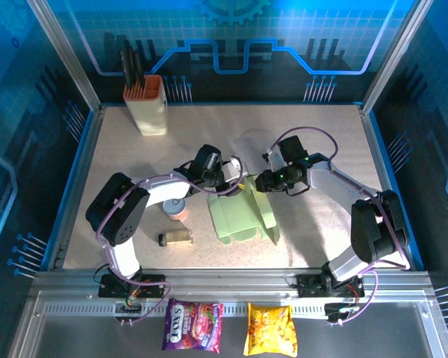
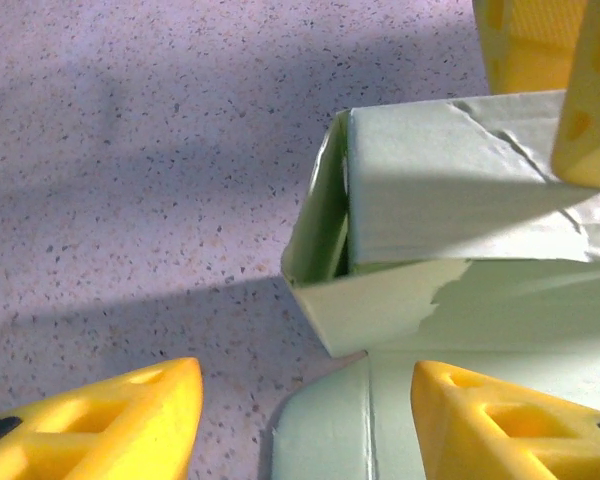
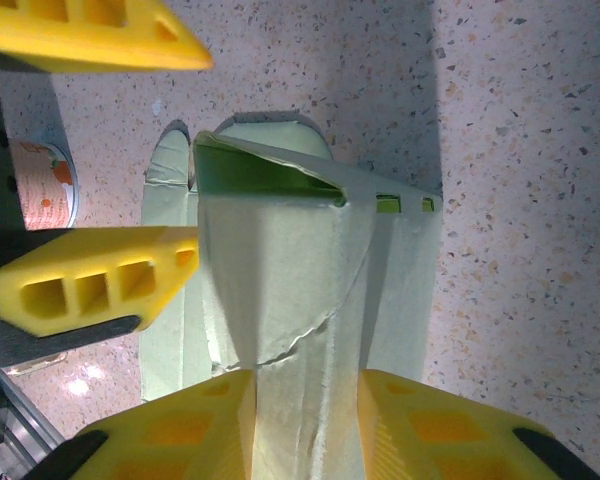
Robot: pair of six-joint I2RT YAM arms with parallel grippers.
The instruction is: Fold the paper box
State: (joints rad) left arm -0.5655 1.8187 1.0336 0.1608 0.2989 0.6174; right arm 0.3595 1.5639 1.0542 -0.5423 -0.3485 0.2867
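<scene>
Paper box [image 1: 243,212], pale green thin card, partly folded, lies in the middle of a speckled table [image 1: 321,134] with flat flaps spread toward the near edge and one end raised into a hollow sleeve. The right gripper [image 1: 263,181] reaches in from the right and pinches a creased, slightly torn strip of the card between its yellow fingers; the right wrist view shows the strip of the box [image 3: 300,270] running up from that gripper [image 3: 305,385]. The left gripper [image 1: 235,177] sits at the box's far left corner, its jaws spread wide. In the left wrist view this gripper [image 2: 305,385] is low over a flat flap of the box [image 2: 450,200], clamping nothing.

A cream knife holder [image 1: 148,104] stands far left. A small round tub [image 1: 179,209] and a small bottle [image 1: 175,238] on its side lie left of the box
</scene>
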